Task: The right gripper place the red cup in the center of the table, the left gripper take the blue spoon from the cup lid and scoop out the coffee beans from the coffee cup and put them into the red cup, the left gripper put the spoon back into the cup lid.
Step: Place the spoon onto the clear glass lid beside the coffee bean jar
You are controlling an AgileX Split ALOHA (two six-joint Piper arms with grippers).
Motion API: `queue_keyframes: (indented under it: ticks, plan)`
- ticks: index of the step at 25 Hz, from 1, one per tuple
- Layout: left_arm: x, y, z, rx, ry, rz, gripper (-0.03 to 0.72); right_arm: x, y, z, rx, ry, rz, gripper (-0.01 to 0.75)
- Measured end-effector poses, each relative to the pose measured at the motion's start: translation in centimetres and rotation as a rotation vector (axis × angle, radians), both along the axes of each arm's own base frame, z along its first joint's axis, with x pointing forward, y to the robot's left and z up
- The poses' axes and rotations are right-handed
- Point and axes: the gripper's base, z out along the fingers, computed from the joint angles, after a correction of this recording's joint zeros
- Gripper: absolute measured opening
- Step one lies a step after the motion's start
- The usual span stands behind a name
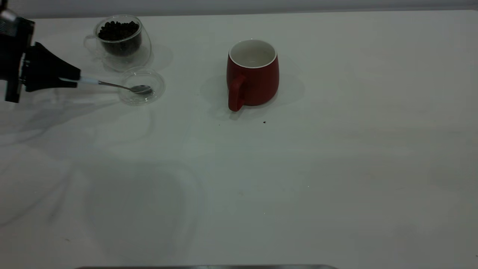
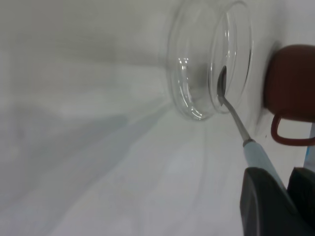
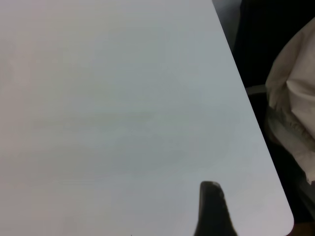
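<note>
Table (image 1: 336,168): white | red cup (image 1: 253,74): centre, looks empty | coffee cup (image 1: 121,39): far left, full of beans (image 1: 118,30) | left gripper (image 1: 73,80): clamped on spoon (image 1: 123,87) handle, bowl in lid (image 1: 142,86) | advice: lift spoon level, clear the rim | right gripper: open.

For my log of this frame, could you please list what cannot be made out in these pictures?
- Right end effector: the right wrist view shows one fingertip, the rest cut off by the frame edge.
- Red cup: its bottom is too dim in the exterior view to rule out beans.
- Left end effector on the spoon: its arm is cut off by the frame edge.
</note>
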Motion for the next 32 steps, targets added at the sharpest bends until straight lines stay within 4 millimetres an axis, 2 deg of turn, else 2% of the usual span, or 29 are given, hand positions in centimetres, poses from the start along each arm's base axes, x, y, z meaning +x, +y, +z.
queue_keyframes:
  ticks: [10,18,24,27,32]
  plan:
    - [0.7,-0.3,-0.3,0.030,-0.029,0.051,0.124,0.0,0.0,0.0,0.000,0.000,0.000,0.532]
    - [0.4,-0.7,-2.2,-0.039,0.010,0.093,0.124,0.0,0.0,0.0,0.000,0.000,0.000,0.532]
    - [0.3,-0.8,-2.4,-0.049,0.016,0.089,0.130,0.0,0.0,0.0,0.000,0.000,0.000,0.532]
    - [0.2,-0.7,-2.5,-0.045,0.020,0.088,0.175,0.0,0.0,0.0,0.000,0.000,0.000,0.532]
    - [0.2,-0.7,-2.6,-0.041,0.021,0.085,0.332,0.0,0.0,0.0,0.000,0.000,0.000,0.532]
